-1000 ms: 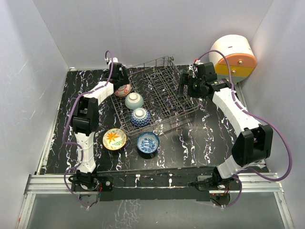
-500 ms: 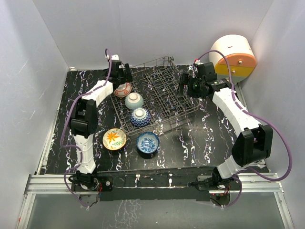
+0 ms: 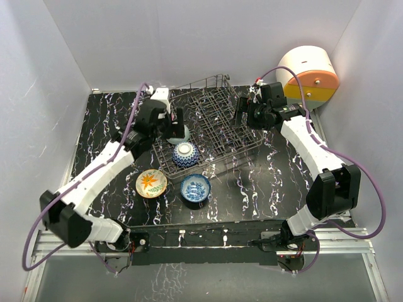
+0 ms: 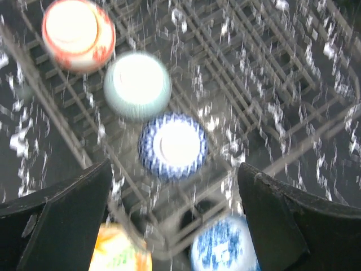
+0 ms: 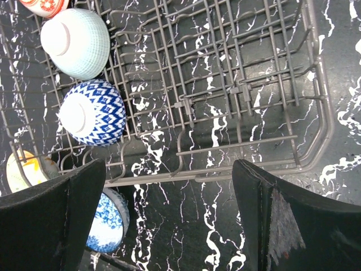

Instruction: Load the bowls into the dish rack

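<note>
1. Since a second ago my left arm has swung up and out to the left. The left gripper (image 3: pixel 171 123) has come off the far-left corner of the dish rack (image 3: pixel 220 119) and now hangs over the rack's left row. Its jaws stand wide apart with nothing between them (released, plainly).
2. Nearest that hand, off the rack on the black marbled table (image 3: pixel 264 182), two bowls sit right way up. The yellow-orange floral bowl (image 4: pixel 118 255) is beside the finger on the left of the wrist view. The blue-white bowl (image 4: pixel 223 251) is beside the finger on the right.
3. Beyond the fingertips, inside the rack, three bowls stand upside down in a line. The blue zigzag bowl (image 4: pixel 172 145) comes first, then the grey-green bowl (image 4: pixel 137 84), and the orange-red bowl (image 4: pixel 78 35) is farthest out. That wrist view is blurred.
4. The right gripper (image 5: pixel 169 220) hovers over the rack's right side, where it was before. Its fingers are spread wide and hold nothing, and the line of bowls lies out past the finger on the left of its view.
5. Farther off, behind that hand, the round white-orange-yellow drawer unit (image 3: pixel 308 77) sits in the corner.
</note>
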Controlling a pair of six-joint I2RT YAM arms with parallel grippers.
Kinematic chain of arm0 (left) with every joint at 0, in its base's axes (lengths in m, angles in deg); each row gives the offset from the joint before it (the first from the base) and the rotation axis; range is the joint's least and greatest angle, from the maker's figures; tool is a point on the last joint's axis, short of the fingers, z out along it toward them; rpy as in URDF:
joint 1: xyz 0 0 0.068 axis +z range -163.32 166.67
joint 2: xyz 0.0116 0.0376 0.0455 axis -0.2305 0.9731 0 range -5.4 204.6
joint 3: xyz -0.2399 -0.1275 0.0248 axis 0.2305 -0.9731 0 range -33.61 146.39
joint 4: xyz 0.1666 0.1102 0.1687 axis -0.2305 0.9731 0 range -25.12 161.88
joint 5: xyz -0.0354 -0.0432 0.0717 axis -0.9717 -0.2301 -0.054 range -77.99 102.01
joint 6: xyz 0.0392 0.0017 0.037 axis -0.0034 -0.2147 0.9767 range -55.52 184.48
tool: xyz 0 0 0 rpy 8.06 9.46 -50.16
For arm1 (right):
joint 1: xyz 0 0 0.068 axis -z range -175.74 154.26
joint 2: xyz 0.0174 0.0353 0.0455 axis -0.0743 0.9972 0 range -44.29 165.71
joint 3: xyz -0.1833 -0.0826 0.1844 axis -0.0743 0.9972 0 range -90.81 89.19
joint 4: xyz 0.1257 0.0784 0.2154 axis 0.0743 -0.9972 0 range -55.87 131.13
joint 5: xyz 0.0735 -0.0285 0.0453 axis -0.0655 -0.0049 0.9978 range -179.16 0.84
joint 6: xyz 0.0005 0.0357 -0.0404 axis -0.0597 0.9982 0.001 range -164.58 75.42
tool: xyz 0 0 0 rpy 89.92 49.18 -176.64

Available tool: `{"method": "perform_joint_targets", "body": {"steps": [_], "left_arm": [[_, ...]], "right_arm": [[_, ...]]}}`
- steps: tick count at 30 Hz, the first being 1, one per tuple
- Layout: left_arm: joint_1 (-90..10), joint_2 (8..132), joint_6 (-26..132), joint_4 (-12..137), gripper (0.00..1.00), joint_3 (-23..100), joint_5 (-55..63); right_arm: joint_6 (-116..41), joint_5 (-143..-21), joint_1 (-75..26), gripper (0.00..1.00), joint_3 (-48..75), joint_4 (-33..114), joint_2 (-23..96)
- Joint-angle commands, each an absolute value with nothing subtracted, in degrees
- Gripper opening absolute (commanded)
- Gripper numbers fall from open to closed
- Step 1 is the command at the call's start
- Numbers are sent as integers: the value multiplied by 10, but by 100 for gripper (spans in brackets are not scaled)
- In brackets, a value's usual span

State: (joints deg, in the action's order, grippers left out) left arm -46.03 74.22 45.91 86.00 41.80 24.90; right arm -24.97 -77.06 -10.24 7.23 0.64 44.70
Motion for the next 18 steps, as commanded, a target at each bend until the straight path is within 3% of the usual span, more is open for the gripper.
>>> {"method": "perform_joint_targets", "body": {"steps": [1, 7, 13, 18], "left_arm": [[-513, 651, 410, 1004, 87, 370, 302], [-635, 597, 308, 1080, 76, 291, 322], [-760, 600, 197, 1136, 74, 247, 396], [-799, 605, 128, 1156, 70, 210, 452]], "right_arm": [[-242, -736, -100, 99, 70, 41, 440], [-230, -723, -100, 99, 88, 52, 433], [-228, -724, -99, 99, 100, 55, 425], [-217, -714, -100, 99, 121, 62, 412]]}}
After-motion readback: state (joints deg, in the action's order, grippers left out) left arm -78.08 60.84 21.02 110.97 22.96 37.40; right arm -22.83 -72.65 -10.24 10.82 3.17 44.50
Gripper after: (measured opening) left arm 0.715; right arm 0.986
